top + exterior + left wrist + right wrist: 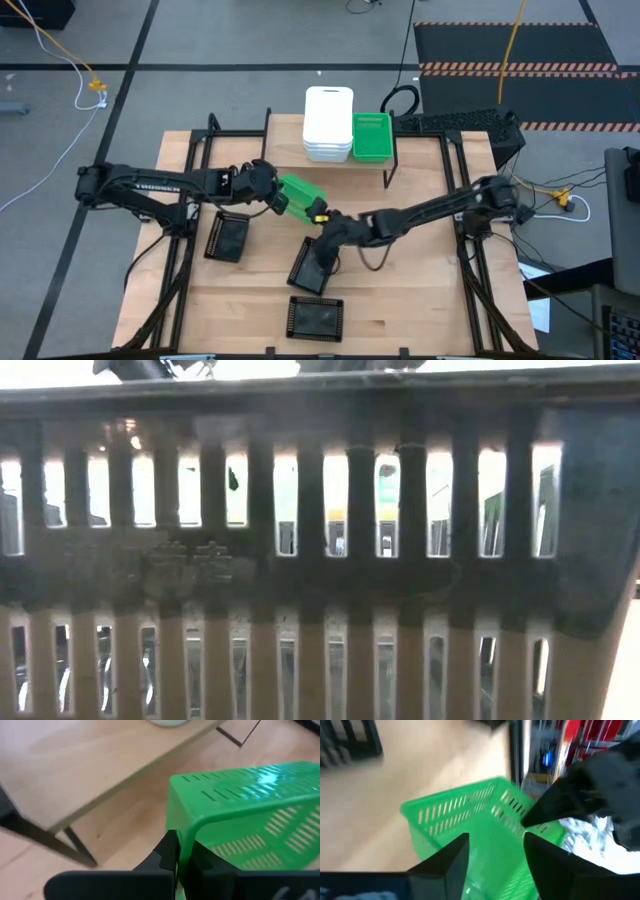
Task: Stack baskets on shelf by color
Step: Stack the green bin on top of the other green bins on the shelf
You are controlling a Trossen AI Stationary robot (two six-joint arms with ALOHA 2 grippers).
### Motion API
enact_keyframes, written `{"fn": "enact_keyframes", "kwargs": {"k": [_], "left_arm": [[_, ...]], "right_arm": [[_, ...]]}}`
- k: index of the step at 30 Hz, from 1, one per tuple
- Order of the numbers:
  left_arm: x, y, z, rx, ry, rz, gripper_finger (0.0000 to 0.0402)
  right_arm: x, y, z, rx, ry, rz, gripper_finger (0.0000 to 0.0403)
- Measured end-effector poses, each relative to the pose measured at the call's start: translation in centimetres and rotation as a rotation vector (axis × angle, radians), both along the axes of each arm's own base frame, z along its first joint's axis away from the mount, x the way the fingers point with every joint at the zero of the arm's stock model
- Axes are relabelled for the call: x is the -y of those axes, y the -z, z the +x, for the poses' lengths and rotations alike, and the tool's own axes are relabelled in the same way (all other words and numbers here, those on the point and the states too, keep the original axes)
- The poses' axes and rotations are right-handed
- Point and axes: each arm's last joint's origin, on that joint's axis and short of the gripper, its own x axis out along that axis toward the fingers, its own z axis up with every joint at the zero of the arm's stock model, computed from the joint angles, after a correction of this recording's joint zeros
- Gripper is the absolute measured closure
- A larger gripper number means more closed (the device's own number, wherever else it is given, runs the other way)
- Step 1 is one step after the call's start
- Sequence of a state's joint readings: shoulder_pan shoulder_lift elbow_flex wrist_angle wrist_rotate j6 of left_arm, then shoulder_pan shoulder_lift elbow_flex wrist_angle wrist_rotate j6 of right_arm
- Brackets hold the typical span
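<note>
My left gripper (pixel 272 196) is shut on a green basket (pixel 300 198) held above the table's middle, in front of the shelf (pixel 290 155). My right gripper (pixel 495 855) is open, and its fingers stand on either side of that basket's (pixel 470 820) other end. On the shelf, a stack of white baskets (pixel 328 125) stands next to another green basket (pixel 372 137). Three black baskets lie on the table: one at the left (pixel 228 237), one tilted under my right gripper (pixel 312 265), one at the near edge (pixel 316 317). My left gripper pinches one wall of the green basket at its edge (pixel 181 845) between its two fingers, coming from the table's left and slanting down. The basket is lifted clear of the table and tilted. My right gripper: I cannot tell whether its open fingers touch the basket.
A black basket's slatted wall (pixel 320 560) stands right in front of the low view and hides nearly everything behind it. The shelf's thin black legs (pixel 388 175) stand at its front right. The shelf's left part (pixel 285 140) is bare wood.
</note>
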State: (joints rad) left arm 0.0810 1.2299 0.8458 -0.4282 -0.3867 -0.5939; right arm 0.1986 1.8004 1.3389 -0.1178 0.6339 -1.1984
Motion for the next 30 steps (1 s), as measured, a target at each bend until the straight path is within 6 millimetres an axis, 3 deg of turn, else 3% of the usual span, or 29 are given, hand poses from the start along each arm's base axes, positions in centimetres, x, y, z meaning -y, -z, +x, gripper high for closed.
{"fn": "enact_keyframes", "kwargs": {"k": [4,8,16,22,30], "left_arm": [[-0.1,0.0,0.0,-0.010,0.024,0.025,0.0383],[-0.3,0.0,0.0,-0.026,0.039,0.042,0.0385],[-0.7,0.7,-0.3,-0.122,0.081,0.059,0.0391],[-0.7,0.7,0.1,-0.105,0.090,0.063,0.0396],[-0.7,0.5,0.4,-0.061,0.099,0.048,0.0390]], "right_arm": [[0.1,1.9,1.2,-0.119,0.060,-0.175,0.0176],[-0.2,2.2,1.3,-0.213,0.040,-0.218,0.0164],[-0.8,-0.6,0.1,-0.264,-0.089,-0.017,0.0190],[0.7,-0.1,-0.3,-0.346,-0.050,0.065,0.0203],[1.6,-0.8,0.3,-0.273,-0.044,0.076,0.0218]]}}
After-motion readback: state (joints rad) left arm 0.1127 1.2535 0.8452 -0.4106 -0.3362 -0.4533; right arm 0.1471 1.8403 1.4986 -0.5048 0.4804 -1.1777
